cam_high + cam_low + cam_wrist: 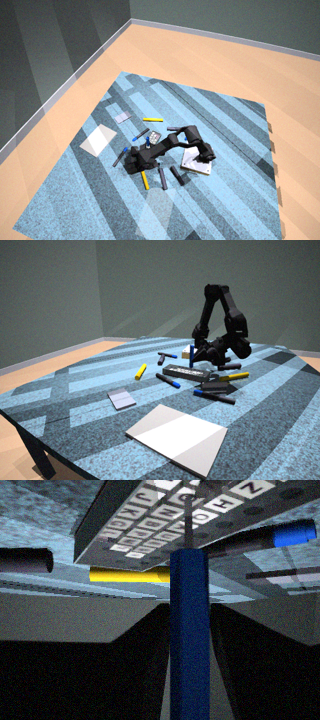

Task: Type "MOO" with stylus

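My gripper (192, 360) (189, 612) is shut on the blue stylus (147, 141) (191, 354) (190, 640). The stylus stands upright, with its thin grey tip pointing down over the keys. The small dark keyboard (155, 137) (184, 374) (92, 532) with white letter keys lies below it. In the wrist view the tip lines up with a key in the row beside the H and O keys. Whether it touches that key cannot be told. The fingers hide part of the scene in the wrist view, and the arm covers part of the keyboard's surroundings in the top view.
Dark pens with blue caps (141, 134) (168, 380) (295, 534) lie near the keyboard. A yellow stick (153, 119) (140, 371) (127, 574), another yellow stick (145, 180) (234, 376), a grey pad (123, 117) (121, 398) and a white board (98, 140) (177, 437) also lie about.
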`<state>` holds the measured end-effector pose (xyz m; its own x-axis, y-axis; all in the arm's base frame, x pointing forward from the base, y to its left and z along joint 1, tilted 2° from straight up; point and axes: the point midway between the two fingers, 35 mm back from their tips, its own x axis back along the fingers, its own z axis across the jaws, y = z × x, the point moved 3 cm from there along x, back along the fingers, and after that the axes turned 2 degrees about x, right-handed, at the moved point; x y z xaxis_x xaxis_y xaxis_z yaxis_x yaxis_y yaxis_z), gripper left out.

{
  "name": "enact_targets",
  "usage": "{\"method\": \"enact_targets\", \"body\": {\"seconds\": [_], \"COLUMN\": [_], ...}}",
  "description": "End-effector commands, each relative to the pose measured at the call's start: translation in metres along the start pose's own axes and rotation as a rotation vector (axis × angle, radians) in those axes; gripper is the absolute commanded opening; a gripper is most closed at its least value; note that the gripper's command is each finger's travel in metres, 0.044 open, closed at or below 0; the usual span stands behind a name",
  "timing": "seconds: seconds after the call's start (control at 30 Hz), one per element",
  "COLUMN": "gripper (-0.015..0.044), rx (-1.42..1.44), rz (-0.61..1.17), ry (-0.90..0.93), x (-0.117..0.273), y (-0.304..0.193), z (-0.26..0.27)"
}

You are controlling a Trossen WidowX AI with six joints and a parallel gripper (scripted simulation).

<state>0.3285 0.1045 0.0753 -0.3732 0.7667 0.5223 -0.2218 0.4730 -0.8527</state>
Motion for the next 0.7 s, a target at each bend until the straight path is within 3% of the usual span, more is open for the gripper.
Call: {"method": "enact_targets", "body": {"seconds": [0.0, 0.67], "gripper": [0.0081, 0.0081], "rx": [-0.003, -0.003], "rz": [-0.002, -0.002], "ry": [0.000, 0.000], "x": [-0.001, 0.010], "y": [0.002, -0.016], "z": [0.000, 0.000]}}
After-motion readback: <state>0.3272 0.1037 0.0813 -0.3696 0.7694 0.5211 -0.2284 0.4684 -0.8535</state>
